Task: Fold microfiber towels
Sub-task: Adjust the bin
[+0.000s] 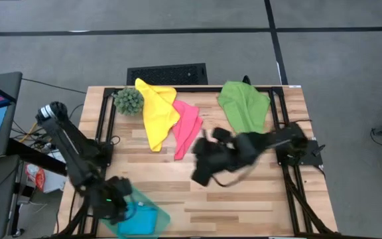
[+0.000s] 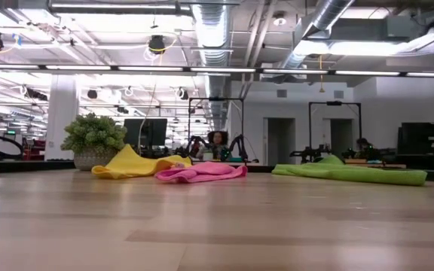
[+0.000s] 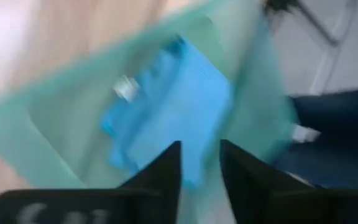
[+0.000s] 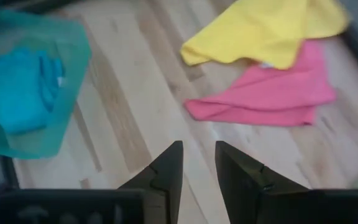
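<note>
The blue towel (image 3: 173,106) lies bunched in the translucent teal tray (image 1: 159,216) at the table's near left corner; it also shows in the right wrist view (image 4: 20,90). My left gripper (image 3: 201,155) hovers over it, fingers a little apart and empty. The yellow towel (image 1: 154,113) lies crumpled at the far left, its edge over the pink towel (image 1: 188,127). The green towel (image 1: 244,105) lies crumpled at the far right. My right gripper (image 4: 199,155) is above the table's middle, near of the pink towel (image 4: 272,93), fingers a little apart and empty.
A small spiky green ball plant (image 1: 129,99) stands at the far left corner beside the yellow towel. Bare wood (image 1: 244,199) stretches across the table's near middle and right. The tray overhangs the near edge.
</note>
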Robot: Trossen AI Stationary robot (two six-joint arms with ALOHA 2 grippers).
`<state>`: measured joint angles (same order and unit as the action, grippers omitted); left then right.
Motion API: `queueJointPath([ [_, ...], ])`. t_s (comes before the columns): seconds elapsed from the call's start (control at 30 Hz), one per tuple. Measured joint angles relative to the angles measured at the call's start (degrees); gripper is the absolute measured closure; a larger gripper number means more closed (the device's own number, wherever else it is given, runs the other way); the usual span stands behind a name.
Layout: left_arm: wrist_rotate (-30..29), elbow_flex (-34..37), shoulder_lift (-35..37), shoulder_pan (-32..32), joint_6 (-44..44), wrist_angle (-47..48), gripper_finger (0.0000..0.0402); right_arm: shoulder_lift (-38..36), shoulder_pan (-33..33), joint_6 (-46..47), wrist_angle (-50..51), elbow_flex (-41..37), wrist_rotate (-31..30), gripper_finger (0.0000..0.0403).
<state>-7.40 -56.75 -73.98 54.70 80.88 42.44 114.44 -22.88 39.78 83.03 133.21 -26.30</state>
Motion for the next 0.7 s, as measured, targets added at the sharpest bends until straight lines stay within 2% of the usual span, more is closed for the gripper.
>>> queueJointPath([
  [0.1,0.35,-0.25,-5.56,-4.39,-8.33,-1.91,0.0379,-3.52,-3.84,5.65,3.06,0.0,-5.93,0.0285],
  [0.13,0.87,-0.52,-7.22,-5.98,-11.88,-2.93,0.0389,-4.52,-4.85,7.11,3.98,0.0,-7.68,0.0285],
  [0.27,5.39,-0.92,-12.45,-12.97,-25.6,-6.85,0.0394,-7.19,-7.55,12.11,6.89,0.0,-12.35,0.0285],
  [0.4,8.91,-0.93,-16.87,-18.35,-32.6,-6.3,0.04,-7.86,-9.08,14.22,7.01,-0.02,-13.05,0.0285],
  [0.57,7.06,-0.32,-19.78,-22.48,-37.18,-4.34,0.0401,-7.38,-11.43,14.26,7.01,-0.05,-12.91,0.0285],
  [0.7,2.34,-0.03,-19.59,-24.67,-37.02,4.22,0.0401,-7.31,-12.94,15.31,6.99,-0.09,-12.83,0.0285],
])
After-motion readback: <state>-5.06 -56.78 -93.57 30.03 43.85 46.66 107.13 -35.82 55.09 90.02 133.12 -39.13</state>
